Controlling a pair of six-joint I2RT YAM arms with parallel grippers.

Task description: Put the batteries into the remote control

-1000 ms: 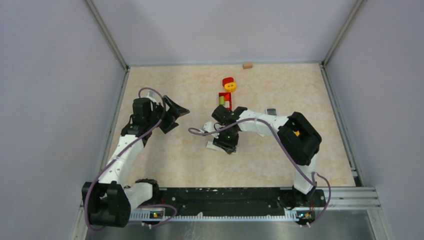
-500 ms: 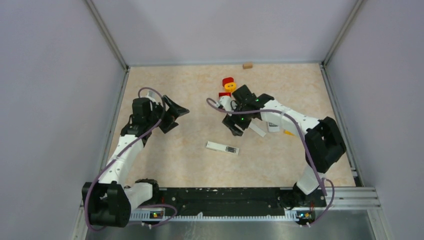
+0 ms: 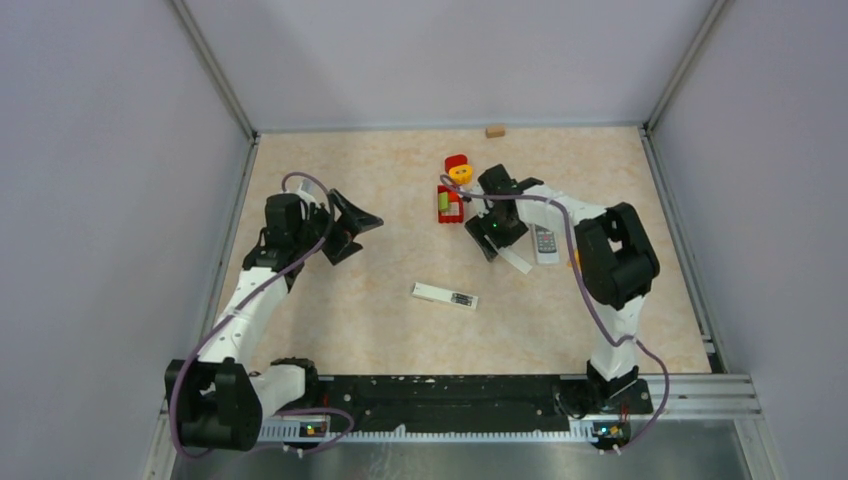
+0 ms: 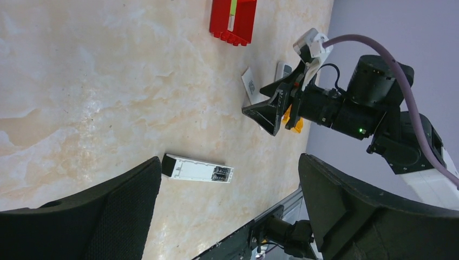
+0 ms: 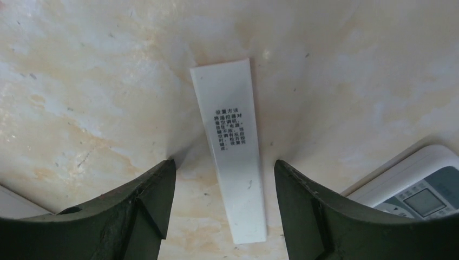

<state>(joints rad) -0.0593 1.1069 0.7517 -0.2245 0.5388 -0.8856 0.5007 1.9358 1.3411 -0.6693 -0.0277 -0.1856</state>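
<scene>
Pincer on right (image 5: 224, 165), jaws apart, moved from white remote (image 3: 445, 295) to cover strip (image 5: 233, 108); left pincer (image 4: 230, 160) apart.

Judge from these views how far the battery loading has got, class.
Done: the white cover panel lies loose on the table, apart from the white remote. In hand: nothing; right gripper hangs open over the panel, left gripper open. Left: closing up.

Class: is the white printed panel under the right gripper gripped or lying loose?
Lying loose: the white printed panel rests flat on the table, right gripper fingers apart, clear of both edges.
</scene>
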